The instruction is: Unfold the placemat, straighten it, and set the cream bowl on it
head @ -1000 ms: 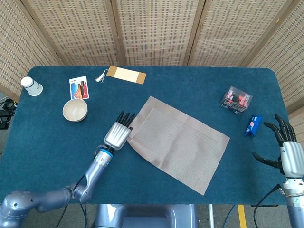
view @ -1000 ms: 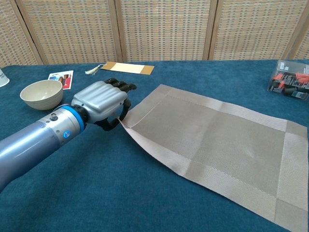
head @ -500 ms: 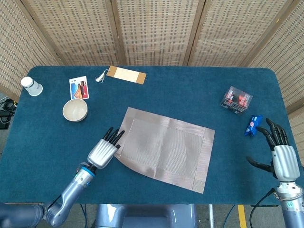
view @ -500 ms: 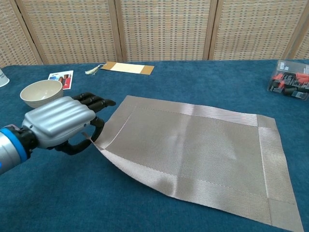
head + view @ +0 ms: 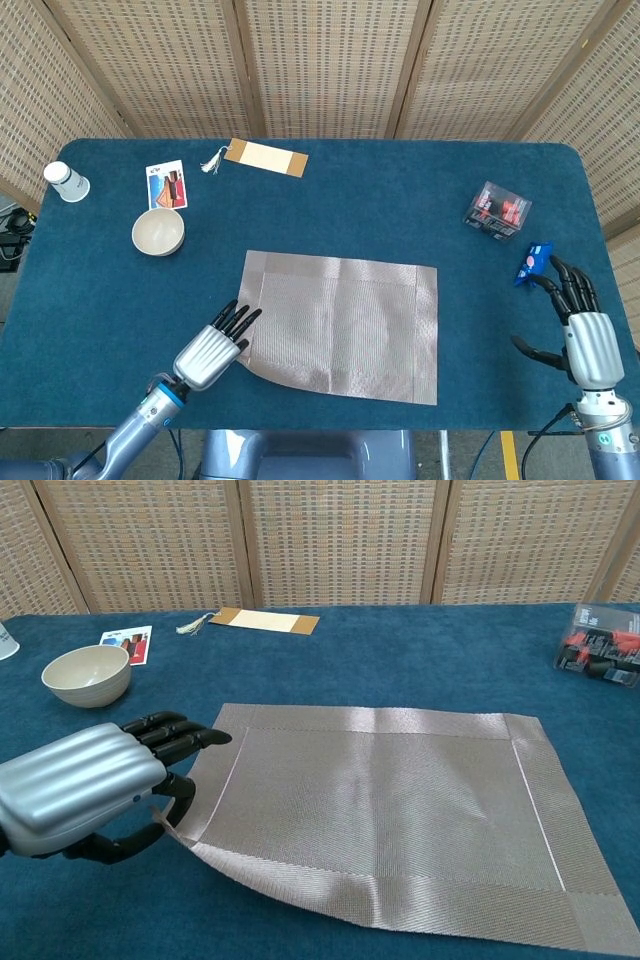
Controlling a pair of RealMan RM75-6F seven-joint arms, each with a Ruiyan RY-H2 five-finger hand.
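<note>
Placemat (image 5: 340, 325) unfolded, lying near the front edge of the surface (image 5: 400, 200), sides roughly square to it; its front-left corner is lifted, pinched by the left hand (image 5: 212, 350) between thumb and fingers. Slight ripple along the mat's front edge in the chest view. Cream bowl (image 5: 158, 231) sits upright toward the left edge, well apart from the mat. Right hand (image 5: 578, 325) at the front-right corner, fingers spread, holding nothing, just beside a small blue packet (image 5: 531, 263).
</note>
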